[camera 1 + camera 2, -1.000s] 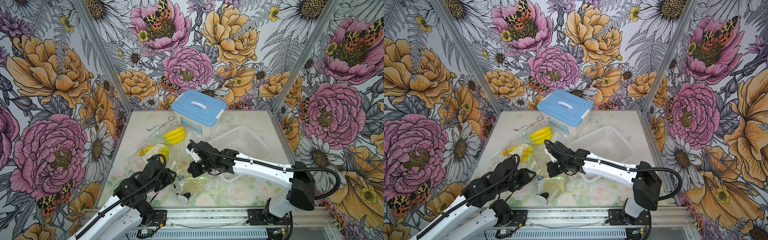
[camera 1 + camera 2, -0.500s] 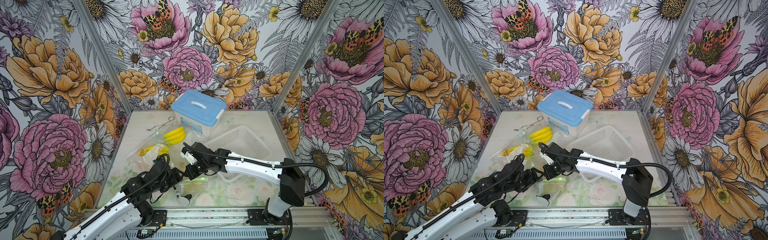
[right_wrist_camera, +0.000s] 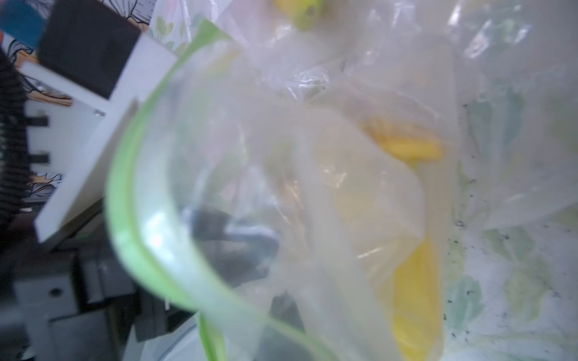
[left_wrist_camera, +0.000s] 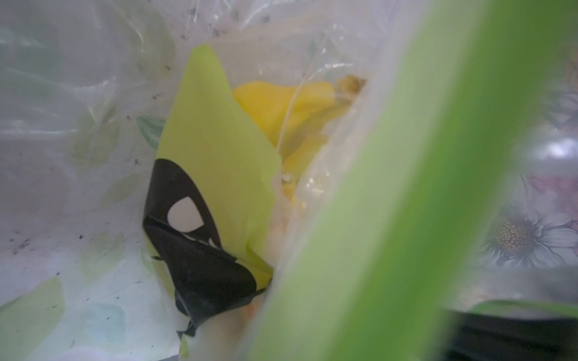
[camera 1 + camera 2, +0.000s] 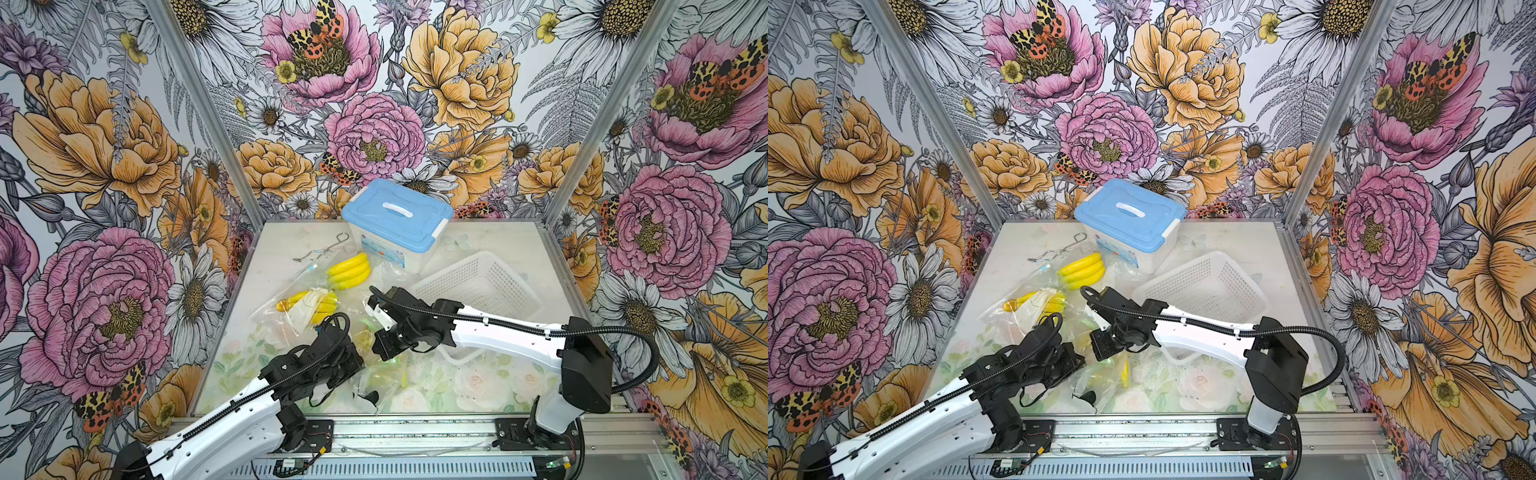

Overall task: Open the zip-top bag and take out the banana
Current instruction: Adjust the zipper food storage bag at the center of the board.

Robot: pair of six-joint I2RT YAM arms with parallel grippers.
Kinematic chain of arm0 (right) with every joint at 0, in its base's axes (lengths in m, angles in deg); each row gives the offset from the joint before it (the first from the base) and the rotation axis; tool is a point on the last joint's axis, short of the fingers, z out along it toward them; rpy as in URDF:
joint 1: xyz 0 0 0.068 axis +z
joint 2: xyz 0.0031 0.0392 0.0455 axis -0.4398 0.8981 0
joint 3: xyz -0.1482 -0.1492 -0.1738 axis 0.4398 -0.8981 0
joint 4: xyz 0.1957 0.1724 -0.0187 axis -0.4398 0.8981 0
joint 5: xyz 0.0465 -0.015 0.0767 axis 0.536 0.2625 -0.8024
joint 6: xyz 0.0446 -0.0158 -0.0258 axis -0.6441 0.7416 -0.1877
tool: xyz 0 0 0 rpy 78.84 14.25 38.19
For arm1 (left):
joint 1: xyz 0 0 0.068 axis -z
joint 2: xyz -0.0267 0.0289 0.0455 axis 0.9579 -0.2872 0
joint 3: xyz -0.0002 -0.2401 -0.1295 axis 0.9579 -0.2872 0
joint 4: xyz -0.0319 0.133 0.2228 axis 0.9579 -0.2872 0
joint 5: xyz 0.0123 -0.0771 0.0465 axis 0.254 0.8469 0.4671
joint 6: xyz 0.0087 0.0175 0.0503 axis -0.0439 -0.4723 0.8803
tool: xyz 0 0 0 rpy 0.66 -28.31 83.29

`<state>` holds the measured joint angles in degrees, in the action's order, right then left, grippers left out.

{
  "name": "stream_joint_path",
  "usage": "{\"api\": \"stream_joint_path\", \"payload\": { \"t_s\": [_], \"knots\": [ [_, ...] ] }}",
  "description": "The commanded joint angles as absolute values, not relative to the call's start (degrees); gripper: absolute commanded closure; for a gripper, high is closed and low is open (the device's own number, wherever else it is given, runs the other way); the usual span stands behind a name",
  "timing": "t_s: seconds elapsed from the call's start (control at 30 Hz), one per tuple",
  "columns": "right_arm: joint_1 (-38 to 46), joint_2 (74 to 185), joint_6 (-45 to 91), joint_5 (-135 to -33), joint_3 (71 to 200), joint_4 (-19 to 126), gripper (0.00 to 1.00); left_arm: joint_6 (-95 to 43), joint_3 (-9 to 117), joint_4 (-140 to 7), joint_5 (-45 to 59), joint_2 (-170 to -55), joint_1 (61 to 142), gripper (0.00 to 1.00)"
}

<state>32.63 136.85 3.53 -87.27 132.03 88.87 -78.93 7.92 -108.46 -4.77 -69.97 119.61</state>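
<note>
The clear zip-top bag (image 5: 388,380) with a green zip strip lies crumpled near the table's front middle, between my two grippers. Through the plastic shows the yellow banana (image 4: 281,109) (image 3: 413,297), next to a green and black label (image 4: 212,156). My left gripper (image 5: 360,365) is shut at the bag's left edge, and the blurred zip strip (image 4: 391,187) runs right past its camera. My right gripper (image 5: 381,347) is shut at the bag's far edge, where the zip rim (image 3: 125,193) curves open. The plastic hides both pairs of fingertips in the wrist views.
A box with a blue lid (image 5: 397,216) stands at the back. A white mesh basket (image 5: 478,286) sits right of centre, partly under my right arm. Loose bananas (image 5: 349,270), metal tongs (image 5: 324,253) and another bag holding bananas (image 5: 311,307) lie left of centre.
My left arm has moved down to the bag and shut at its edge. The right gripper, shut throughout, has moved down a little with the bag's rim.
</note>
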Motion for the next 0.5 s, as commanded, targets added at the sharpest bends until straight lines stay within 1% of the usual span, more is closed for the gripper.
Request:
{"api": "stream_joint_path", "payload": {
  "t_s": [0.0,0.13,0.27,0.37,0.47],
  "knots": [
    [30.6,135.6,1.9,-80.8,130.0,91.5,1.0,-78.9,6.4,-106.6,-5.8,-70.4,120.2,1.0],
    [30.4,136.1,0.8,-77.8,128.8,92.0,1.0,-78.7,6.0,-102.7,-7.3,-73.3,120.4,1.0],
    [29.6,136.6,0.6,-72.8,128.8,91.3,1.0,-77.4,5.9,-95.3,-8.5,-78.3,119.9,1.0],
    [27.7,138.2,2.5,-71.3,130.6,88.2,1.0,-75.3,5.3,-88.5,-7.6,-82.6,117.7,1.0],
    [24.5,140.4,3.6,-71.9,132.2,82.4,1.0,-71.5,5.3,-83.2,-5.5,-86.8,113.1,1.0]
  ]
}}
